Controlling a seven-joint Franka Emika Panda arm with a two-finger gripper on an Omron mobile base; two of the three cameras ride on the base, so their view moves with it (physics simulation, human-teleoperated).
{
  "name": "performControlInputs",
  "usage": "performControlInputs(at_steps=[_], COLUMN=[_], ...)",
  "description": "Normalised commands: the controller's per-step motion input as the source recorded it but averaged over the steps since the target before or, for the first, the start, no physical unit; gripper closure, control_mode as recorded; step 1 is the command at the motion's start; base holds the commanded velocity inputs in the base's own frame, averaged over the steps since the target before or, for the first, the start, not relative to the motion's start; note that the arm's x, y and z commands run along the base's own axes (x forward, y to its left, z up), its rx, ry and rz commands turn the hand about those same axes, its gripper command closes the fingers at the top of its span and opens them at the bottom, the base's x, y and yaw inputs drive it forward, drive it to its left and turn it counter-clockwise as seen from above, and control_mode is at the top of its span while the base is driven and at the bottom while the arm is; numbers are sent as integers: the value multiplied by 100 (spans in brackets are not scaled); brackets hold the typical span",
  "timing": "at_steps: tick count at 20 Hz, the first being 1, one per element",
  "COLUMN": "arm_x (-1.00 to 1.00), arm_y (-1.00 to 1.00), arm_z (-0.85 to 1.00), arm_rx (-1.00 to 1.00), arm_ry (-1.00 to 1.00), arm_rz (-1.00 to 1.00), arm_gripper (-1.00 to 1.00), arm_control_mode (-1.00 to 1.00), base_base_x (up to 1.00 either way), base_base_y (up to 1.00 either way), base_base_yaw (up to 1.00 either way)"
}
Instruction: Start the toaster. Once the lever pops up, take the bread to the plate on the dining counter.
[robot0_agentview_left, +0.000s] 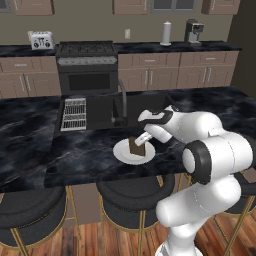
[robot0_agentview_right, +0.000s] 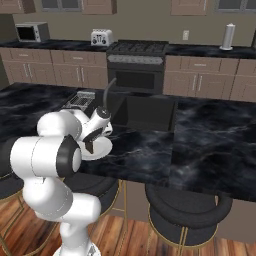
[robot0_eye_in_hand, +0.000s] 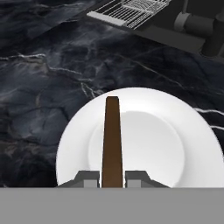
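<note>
The gripper (robot0_eye_in_hand: 112, 178) is pinching the bread (robot0_eye_in_hand: 112, 135) — a thin dark-brown slice — standing edge-on over the white plate (robot0_eye_in_hand: 175, 131).

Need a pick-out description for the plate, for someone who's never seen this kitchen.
Start at the long black marble-veined dining counter with the built-in sink and dark faucet. On the near side of the sink, toward the round black stools, lies a round flat white plate. It is the only white dish there, and the gripper holds a dark brown bread slice upright over it.
</note>
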Motion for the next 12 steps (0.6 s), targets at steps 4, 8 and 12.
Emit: performControlInputs(at_steps=[4,8,12], arm_x=[0,0,0], arm_y=[0,0,0], arm_z=[0,0,0], arm_rx=[0,0,0], arm_ry=[0,0,0], arm_rz=[1,0,0], arm_gripper=[-100,-100,-100], arm_control_mode=[-100,-100,-100], base_base_x=[0,0,0], base_base_y=[0,0,0], base_base_yaw=[0,0,0])
